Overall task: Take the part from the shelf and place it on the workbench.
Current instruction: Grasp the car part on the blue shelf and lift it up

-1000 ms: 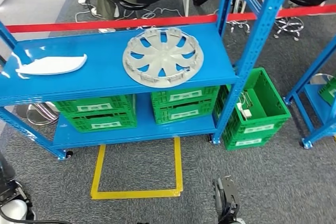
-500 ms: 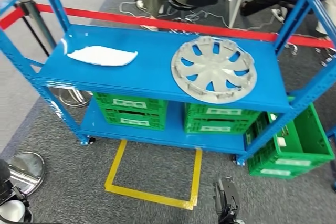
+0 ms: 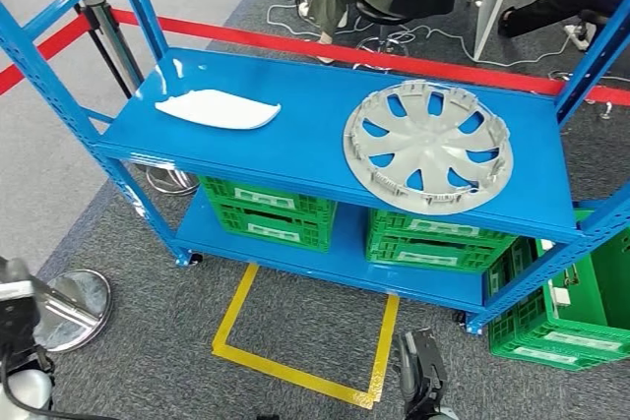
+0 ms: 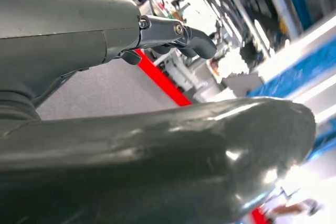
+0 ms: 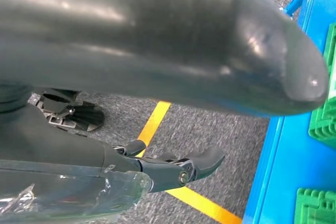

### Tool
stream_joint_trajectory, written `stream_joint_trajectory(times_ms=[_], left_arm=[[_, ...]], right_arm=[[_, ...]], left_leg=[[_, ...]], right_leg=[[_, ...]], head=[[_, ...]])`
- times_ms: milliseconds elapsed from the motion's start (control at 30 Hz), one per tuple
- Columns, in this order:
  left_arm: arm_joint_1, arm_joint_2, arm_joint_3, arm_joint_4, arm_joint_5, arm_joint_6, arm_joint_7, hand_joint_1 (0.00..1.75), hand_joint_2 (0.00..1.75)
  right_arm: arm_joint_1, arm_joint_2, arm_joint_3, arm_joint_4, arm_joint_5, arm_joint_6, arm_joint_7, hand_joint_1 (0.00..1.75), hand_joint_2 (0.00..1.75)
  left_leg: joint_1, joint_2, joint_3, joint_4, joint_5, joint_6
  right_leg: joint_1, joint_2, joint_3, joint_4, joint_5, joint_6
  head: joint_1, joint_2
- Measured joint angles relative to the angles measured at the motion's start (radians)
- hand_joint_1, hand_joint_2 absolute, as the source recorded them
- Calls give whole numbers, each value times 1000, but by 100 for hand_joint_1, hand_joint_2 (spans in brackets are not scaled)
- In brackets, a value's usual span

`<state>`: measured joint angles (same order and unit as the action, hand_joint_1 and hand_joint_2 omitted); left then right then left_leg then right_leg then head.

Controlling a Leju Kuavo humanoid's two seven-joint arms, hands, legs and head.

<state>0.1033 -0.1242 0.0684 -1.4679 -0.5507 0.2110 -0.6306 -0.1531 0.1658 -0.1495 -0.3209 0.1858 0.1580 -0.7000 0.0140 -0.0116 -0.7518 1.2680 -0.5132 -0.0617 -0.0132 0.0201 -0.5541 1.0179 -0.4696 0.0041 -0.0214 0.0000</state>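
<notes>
Right hand [image 3: 421,378] hangs low and empty at 6 o'clock, fingers loose, as the view swings left; the hubcap [image 3: 428,147] now sits at 2 o'clock on the shelf [image 3: 312,135], still untouched.

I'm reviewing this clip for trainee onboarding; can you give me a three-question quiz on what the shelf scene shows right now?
1. True or false: the round silver plastic wheel cover lies on the blue metal shelf's top level.
2. What lies at the far end of that level from the cover?
A. flat white plastic panel
B. green crate
C. red tape
3. What colour is the floor rectangle before the shelf?

Key: 1 true; 2 A; 3 yellow.
</notes>
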Motion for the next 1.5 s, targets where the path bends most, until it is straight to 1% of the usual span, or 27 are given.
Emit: stream_joint_trajectory(times_ms=[133,167,200,233,300,333,400,433,467,500,533,600,633,800,833,900,967,1000,1033,1100,1133,1200,1300,1367,1433,1467,1500], left_arm=[[-3,3,-2,3,-4,-4,3,0,0],[-7,8,-5,8,-9,-8,8,0,0],[-16,16,-10,17,-16,-16,15,0,0],[-36,31,-22,41,-30,-28,31,0,0],[-98,68,-46,113,-60,-46,64,0,0],[-126,84,-55,148,-72,-51,77,0,0],[-146,102,-56,179,-75,-51,82,0,0],[-148,109,-56,188,-75,-51,83,0,0],[-149,115,-55,196,-74,-51,83,0,0],[-149,120,-53,201,-73,-51,84,0,0],[-150,124,-51,205,-72,-51,84,0,0],[-154,131,-48,212,-70,-50,85,0,0],[-157,134,-47,216,-70,-50,86,0,0],[-172,148,-48,232,-71,-50,85,0,0],[-178,154,-47,237,-73,-50,83,0,0],[-190,169,-47,252,-77,-50,79,0,0],[-196,180,-47,270,-84,-50,78,0,0],[-197,184,-48,277,-87,-50,78,0,0],[-201,188,-48,284,-91,-50,78,0,0],[-219,196,-51,298,-103,-50,80,0,0],[-232,200,-55,306,-111,-50,83,0,0],[-254,209,-64,325,-126,-52,93,0,0],[-277,217,-73,352,-138,-59,104,0,0],[-291,221,-80,372,-142,-60,110,0,0],[-295,224,-87,391,-144,-60,113,0,0],[-293,225,-90,398,-144,-60,114,0,0],[-292,226,-91,404,-143,-60,114,0,0]], right_arm=[[0,0,0,0,2,0,0,0,0],[0,0,0,0,4,-1,0,0,0],[0,0,0,1,8,-4,1,0,44],[-4,0,0,1,33,-30,17,0,87],[-16,-11,3,3,92,-152,76,0,175],[-22,-21,1,4,110,-210,113,0,175],[-23,-51,-18,7,89,-244,172,0,175],[-18,-68,-31,12,80,-244,201,0,175],[-10,-84,-44,17,77,-244,227,0,175],[1,-99,-54,23,76,-243,244,0,175],[10,-112,-64,28,75,-242,252,0,175],[20,-129,-78,35,76,-244,259,0,175],[20,-134,-83,38,78,-247,266,0,175],[38,-142,-96,59,120,-276,414,0,175],[47,-143,-96,65,140,-282,458,0,175],[70,-144,-92,81,189,-286,555,0,175],[92,-145,-78,93,227,-277,627,0,175],[99,-145,-69,98,240,-269,650,0,175],[104,-143,-60,101,253,-258,667,0,175],[106,-139,-40,107,284,-222,704,0,175],[108,-136,-27,110,304,-197,723,0,175],[112,-131,3,114,340,-155,751,0,175],[119,-121,42,117,371,-130,765,0,175],[120,-116,58,118,379,-124,765,0,87],[121,-115,68,119,380,-115,757,0,0],[123,-115,71,120,376,-106,749,0,0],[126,-115,73,121,370,-95,738,0,0]], left_leg=[[1,0,5,-14,13,-1],[2,0,17,-42,34,-2],[3,1,38,-91,66,-4],[3,2,64,-153,94,2],[4,4,110,-251,124,27],[3,4,120,-267,117,42],[0,4,128,-268,110,56],[-3,3,132,-268,106,59],[-5,1,137,-268,102,61],[-6,-1,144,-268,97,61],[-7,-4,153,-268,91,60],[-10,-6,169,-267,80,53],[-11,-6,173,-267,75,49],[-10,-3,170,-254,55,23],[-10,-2,154,-220,34,18],[-8,0,89,-98,-22,9],[-5,0,26,4,-45,3],[-3,0,16,10,-29,1],[-2,0,26,-22,4,0],[3,2,82,-148,80,-5],[5,2,109,-205,101,-3],[7,0,134,-261,106,9],[8,-2,138,-265,98,34],[10,-1,143,-266,95,45],[6,0,150,-266,88,52],[4,0,155,-266,84,53],[2,0,162,-266,79,54]], right_leg=[[-1,0,2,0,-2,1],[-2,-1,6,0,-4,2],[-3,-3,11,0,-8,5],[-3,-4,15,-1,-15,14],[-1,-8,5,33,-46,35],[1,-9,-22,81,-71,43],[2,-11,-104,225,-125,45],[2,-11,-142,281,-135,44],[4,-11,-165,303,-125,43],[5,-11,-168,284,-95,39],[8,-11,-151,226,-48,34],[14,-11,-97,84,33,24],[16,-10,-77,38,52,21],[17,-10,-55,5,51,5],[14,-12,-51,1,51,1],[11,-16,-46,-1,47,-5],[10,-18,-44,0,43,-8],[9,-17,-42,0,41,-7],[7,-14,-39,0,39,-4],[6,-9,-33,3,31,5],[8,-7,-32,7,26,10],[12,-6,-33,11,17,21],[9,-8,-37,22,4,37],[9,-11,-77,107,-40,44],[9,-12,-150,243,-95,46],[9,-12,-178,289,-103,46],[10,-12,-190,298,-90,44]], head=[[0,0],[0,0],[0,0],[0,0],[6,0],[9,0],[14,0],[14,0],[14,0],[14,0],[15,0],[15,0],[15,0],[12,0],[11,0],[8,0],[8,0],[8,0],[8,0],[6,0],[4,0],[2,0],[7,0],[13,0],[17,0],[17,0],[18,0]])
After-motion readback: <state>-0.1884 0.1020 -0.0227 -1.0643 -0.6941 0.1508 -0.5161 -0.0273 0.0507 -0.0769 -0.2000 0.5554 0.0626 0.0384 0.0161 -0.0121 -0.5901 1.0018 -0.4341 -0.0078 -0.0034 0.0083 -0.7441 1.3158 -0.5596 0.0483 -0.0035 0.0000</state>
